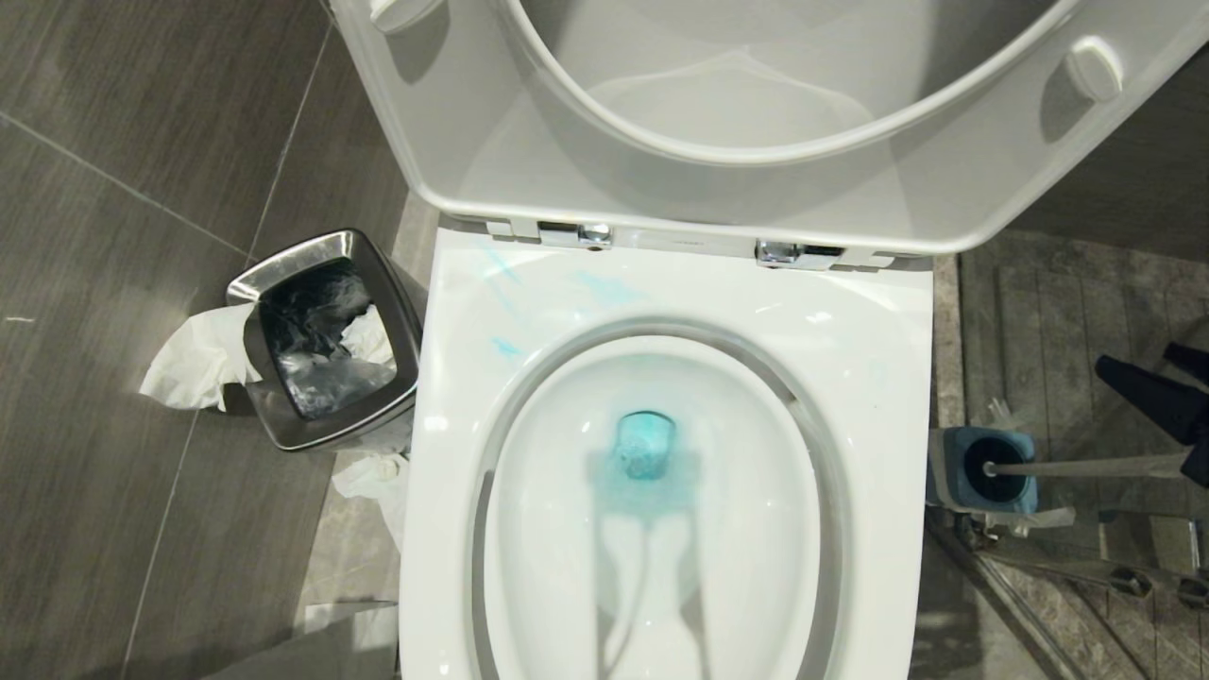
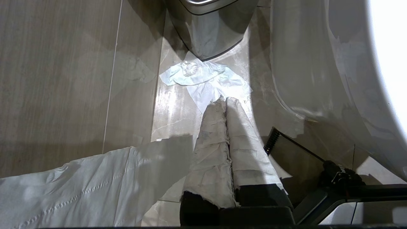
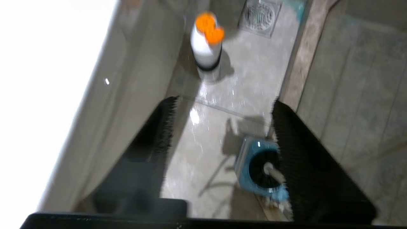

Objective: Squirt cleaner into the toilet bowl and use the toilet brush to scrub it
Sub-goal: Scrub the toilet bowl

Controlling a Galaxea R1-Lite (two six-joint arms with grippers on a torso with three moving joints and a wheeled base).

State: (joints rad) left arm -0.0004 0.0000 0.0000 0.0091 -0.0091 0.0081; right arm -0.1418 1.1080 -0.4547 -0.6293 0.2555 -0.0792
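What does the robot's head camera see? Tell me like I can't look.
An open white toilet bowl with blue cleaner in its water. A steel waste bin stands left; right, the toilet brush sits in its blue holder, the right gripper beside its handle.

Tiled floor [image 1: 113, 236] carries waste bin [image 1: 326, 340], tissues [image 1: 194, 359], brush holder [image 1: 982, 469].

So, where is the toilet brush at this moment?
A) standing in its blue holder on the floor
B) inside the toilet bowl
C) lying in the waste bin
A: the toilet brush has its head in the blue holder, right of the toilet bowl.
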